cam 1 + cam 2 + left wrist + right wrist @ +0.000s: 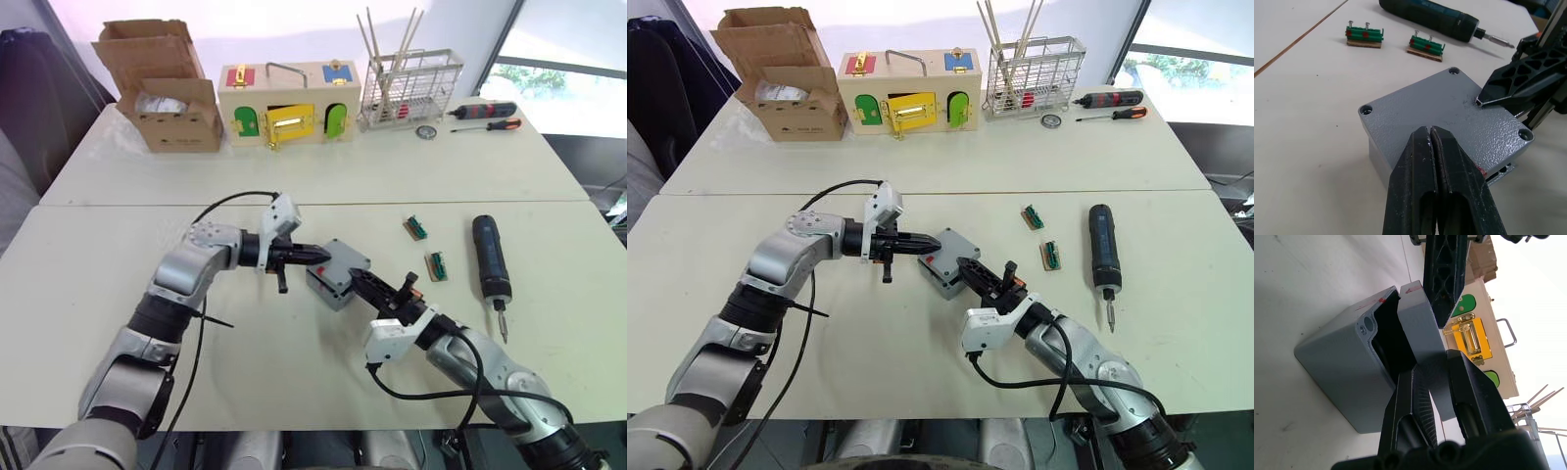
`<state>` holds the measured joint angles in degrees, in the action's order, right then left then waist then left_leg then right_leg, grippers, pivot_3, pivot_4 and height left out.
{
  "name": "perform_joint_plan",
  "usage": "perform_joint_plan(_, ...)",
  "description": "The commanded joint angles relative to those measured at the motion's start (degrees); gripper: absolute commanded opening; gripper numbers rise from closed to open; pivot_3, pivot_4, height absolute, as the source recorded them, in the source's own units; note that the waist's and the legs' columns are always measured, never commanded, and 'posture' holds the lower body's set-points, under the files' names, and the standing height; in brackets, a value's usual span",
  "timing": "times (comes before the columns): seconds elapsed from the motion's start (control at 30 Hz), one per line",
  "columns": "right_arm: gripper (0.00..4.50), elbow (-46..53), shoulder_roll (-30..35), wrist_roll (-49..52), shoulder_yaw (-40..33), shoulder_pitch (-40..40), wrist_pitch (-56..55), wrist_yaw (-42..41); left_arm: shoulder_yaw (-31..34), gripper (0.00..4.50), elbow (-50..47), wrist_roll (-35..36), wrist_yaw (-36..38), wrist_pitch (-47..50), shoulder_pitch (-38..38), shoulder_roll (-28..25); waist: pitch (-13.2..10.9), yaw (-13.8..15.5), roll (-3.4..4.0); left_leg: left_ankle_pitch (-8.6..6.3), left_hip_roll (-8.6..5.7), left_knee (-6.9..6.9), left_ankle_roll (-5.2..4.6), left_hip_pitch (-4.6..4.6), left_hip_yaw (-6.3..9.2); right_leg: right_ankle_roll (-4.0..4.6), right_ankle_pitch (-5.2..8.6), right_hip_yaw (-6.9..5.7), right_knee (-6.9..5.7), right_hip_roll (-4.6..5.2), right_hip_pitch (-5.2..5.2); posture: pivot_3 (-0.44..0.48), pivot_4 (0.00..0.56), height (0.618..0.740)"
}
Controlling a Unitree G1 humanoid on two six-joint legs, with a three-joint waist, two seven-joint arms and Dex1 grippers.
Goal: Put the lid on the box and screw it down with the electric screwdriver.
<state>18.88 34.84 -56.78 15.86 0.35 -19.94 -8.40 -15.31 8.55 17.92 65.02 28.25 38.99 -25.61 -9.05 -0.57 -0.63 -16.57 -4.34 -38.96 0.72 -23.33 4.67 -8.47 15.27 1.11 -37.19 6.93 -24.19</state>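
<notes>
The left gripper (1430, 134) is seen with its two black fingers pressed together, their tips resting on the top of the lid (1449, 115) near its edge. The right gripper (1432, 367) is closed on the lid, one finger (1415, 406) inside the gap between lid and box and the other over the lid's outer face, so the plate is pinched between them. The lid is tilted, lifted along one side and not seated flat, and the dark inside of the box (1342, 362) shows through the gap. The box stands at the centre of the head view on the white table (118, 294), between the two grippers. The electric screwdriver (490, 259) lies flat at the right of the frame, well apart from the box, its long axis running up and down the picture and its metal bit pointing toward the bottom edge.
</notes>
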Motion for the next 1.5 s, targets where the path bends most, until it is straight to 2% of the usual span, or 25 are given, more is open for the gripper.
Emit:
perform_joint_plan(0.03, 1.57, -0.73, 0.81, 1.36, 2.08, 2.77, -0.58, -3.50, -3.65, 0.00, 0.44, -3.26, 1.61, -1.70, -0.95, -0.82, 0.05, 0.03, 0.00, -0.01, -0.01, 0.00, -0.01, 0.02, 0.02, 0.00, 0.00, -0.02, 0.03, 0.00, 0.07, 0.000, 0.150, 0.730)
perform_joint_plan(0.13, 2.94, 0.07, 1.18, 1.43, 1.65, 3.25, -0.80, -3.62, -5.31, 0.00, 0.54, -4.97, 2.50, -2.31, -2.00, -1.44, 0.30, -0.07, -0.03, -0.05, 0.00, 0.06, -0.08, 0.38, 0.03, 0.00, 0.01, -0.02, 0.15, -0.02, 0.47, 0.000, 0.150, 0.730)
perform_joint_plan(0.2, 3.68, 0.56, 1.50, 1.64, 1.29, 3.41, -0.95, -3.79, -5.98, 0.00, 0.90, -5.93, 2.40, -2.68, -2.53, -1.53, 0.45, 0.01, -0.05, -0.31, 0.02, 0.37, -0.54, 1.28, 0.03, 0.00, 0.05, -0.04, 0.52, -0.03, 1.40, 0.000, 0.150, 0.730)
perform_joint_plan(0.27, 3.68, 0.90, 1.91, 2.05, 0.82, 3.60, -1.13, -4.01, -6.38, 0.00, 0.99, -6.39, 2.24, -2.43, -2.90, -1.45, 0.80, 0.04, -0.05, -0.31, 0.05, 0.84, -0.54, 1.97, 0.04, 0.02, 0.08, -0.04, 1.06, -0.05, 2.11, 0.000, 0.150, 0.730)
perform_joint_plan(0.3, 3.68, 1.00, 2.18, 2.29, 0.56, 3.70, -1.25, -4.05, -6.63, 0.00, 1.01, -6.70, 2.15, -2.65, -3.13, -1.43, 0.86, 0.04, -0.06, -0.34, 0.08, 0.85, -0.58, 2.01, 0.05, 0.03, 0.11, -0.04, 1.05, -0.06, 2.14, 0.000, 0.150, 0.730)
perform_joint_plan(0.83, 3.68, 2.21, 4.80, 4.61, -2.32, 7.17, -4.96, -1.52, -6.67, 0.00, -0.06, -7.55, 2.27, -4.68, -5.44, -1.41, 1.19, 0.10, -0.10, -0.35, 0.12, 0.89, -0.59, 1.92, 0.03, 0.06, 0.13, 0.02, 1.06, -0.07, 2.00, 0.000, 0.150, 0.730)
perform_joint_plan(1.1, 3.68, 0.53, 2.36, 15.34, -6.93, 11.16, -5.10, -0.03, -2.55, 0.00, -3.61, -2.99, 3.14, -4.98, -5.43, -0.56, 1.17, 0.19, -0.10, -0.35, 0.20, 0.92, -0.59, 1.88, 0.05, 0.07, 0.14, 0.03, 1.08, -0.07, 1.97, 0.000, 0.150, 0.730)
perform_joint_plan(1.27, 2.37, 0.21, 2.82, 21.47, -7.28, 13.48, -6.48, -2.33, -0.77, 0.00, -5.45, -1.44, 1.94, -4.27, -5.30, -0.34, 1.07, 0.00, -0.01, -0.35, 0.20, 0.92, -0.60, 1.83, 0.05, 0.07, 0.14, 0.03, 1.12, -0.07, 1.93, 0.000, 0.150, 0.730)
perform_joint_plan(1.4, 0.36, -0.06, 2.90, 24.33, -8.34, 13.13, -6.51, -3.49, 0.28, 0.00, -7.29, -0.60, 1.61, -3.76, -5.41, -0.55, 0.97, 0.03, 0.05, -0.35, 0.20, 0.93, -0.60, 1.80, 0.05, 0.07, 0.14, 0.04, 1.12, -0.07, 1.89, 0.000, 0.150, 0.730)
perform_joint_plan(1.43, 0.04, -0.38, 3.09, 24.37, -8.42, 12.87, -6.68, -3.78, 0.62, 0.00, -7.94, -0.26, 1.59, -3.57, -5.43, -0.61, 0.93, 0.02, 0.04, -0.35, 0.20, 0.93, -0.60, 1.80, 0.05, 0.07, 0.14, 0.04, 1.12, -0.07, 1.89, 0.000, 0.150, 0.730)
perform_joint_plan(1.5, 0.04, -1.17, 3.16, 24.75, -8.64, 12.15, -6.54, -4.46, 1.73, 0.00, -9.88, 1.36, 1.73, -2.53, -5.52, -0.73, 0.81, 0.05, 0.01, -0.35, 0.21, 0.93, -0.59, 1.79, 0.05, 0.07, 0.14, 0.04, 1.12, -0.07, 1.89, 0.000, 0.150, 0.730)
